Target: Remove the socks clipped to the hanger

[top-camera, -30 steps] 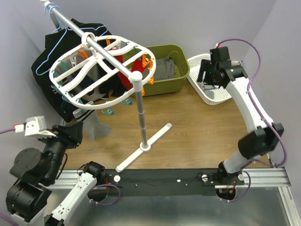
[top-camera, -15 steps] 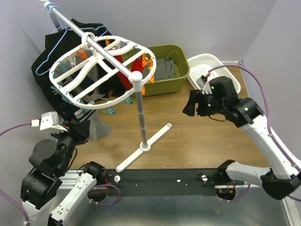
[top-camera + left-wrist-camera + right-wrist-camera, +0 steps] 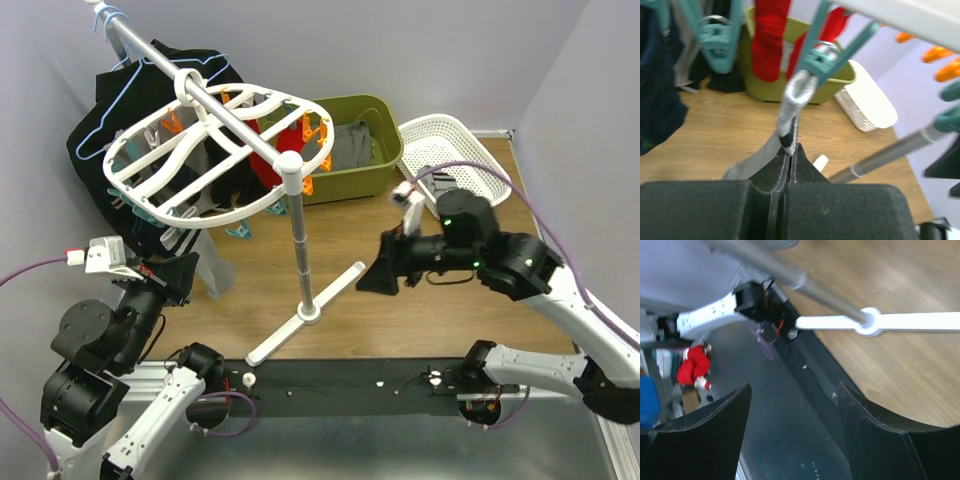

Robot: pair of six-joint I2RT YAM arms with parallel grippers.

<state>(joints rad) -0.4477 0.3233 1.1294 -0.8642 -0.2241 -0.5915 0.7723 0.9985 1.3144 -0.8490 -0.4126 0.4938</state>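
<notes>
The left pincer [image 3: 790, 152] is pressed together on the upper part of a grey sock [image 3: 792, 102], whose top is gripped by a teal peg [image 3: 822, 57] of the hanger [image 3: 205, 223]. The right pincer [image 3: 794, 390] is held wide apart, with nothing between its fingers, well above the wooden bench [image 3: 400, 320] near the foot of the stand [image 3: 308, 312]. Further back, red socks [image 3: 769, 40] are clipped beneath the white frame, which is hung on the stand's slanted rail. Behind it, a green bin [image 3: 385, 165] and a white basket [image 3: 460, 135] are set side by side.
</notes>
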